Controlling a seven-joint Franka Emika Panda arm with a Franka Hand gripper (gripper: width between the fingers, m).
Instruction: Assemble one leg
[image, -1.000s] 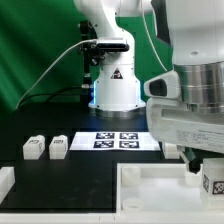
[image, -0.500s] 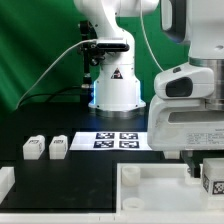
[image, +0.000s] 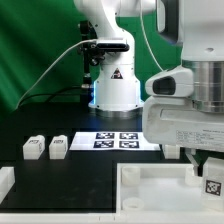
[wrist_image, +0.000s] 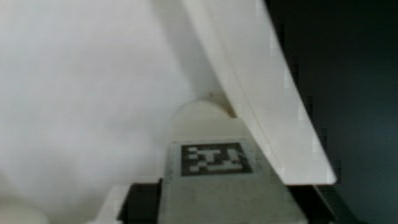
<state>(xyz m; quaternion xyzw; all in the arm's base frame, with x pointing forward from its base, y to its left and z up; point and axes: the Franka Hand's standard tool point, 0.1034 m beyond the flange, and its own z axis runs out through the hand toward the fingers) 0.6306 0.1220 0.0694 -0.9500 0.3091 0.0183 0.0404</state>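
The small white plastic leg block with a black-and-white square tag (image: 212, 185) sat directly beneath the two-finger gripper (image: 207, 172), at the exterior view's right, in the large white moulded base with raised rims (image: 150, 195). The fingers appeared closed on the leg, with its tag facing the exterior camera; its long axis could not be told, since only its lower end showed. In the wrist view the tagged leg (wrist_image: 217, 160) sat close to a slanting white rim of the base (wrist_image: 267, 90). Against half a second earlier, the gripper had turned slightly and the leg sat no higher. Two spare white legs (image: 46, 147) lay close together beside the marker board (image: 115, 139).
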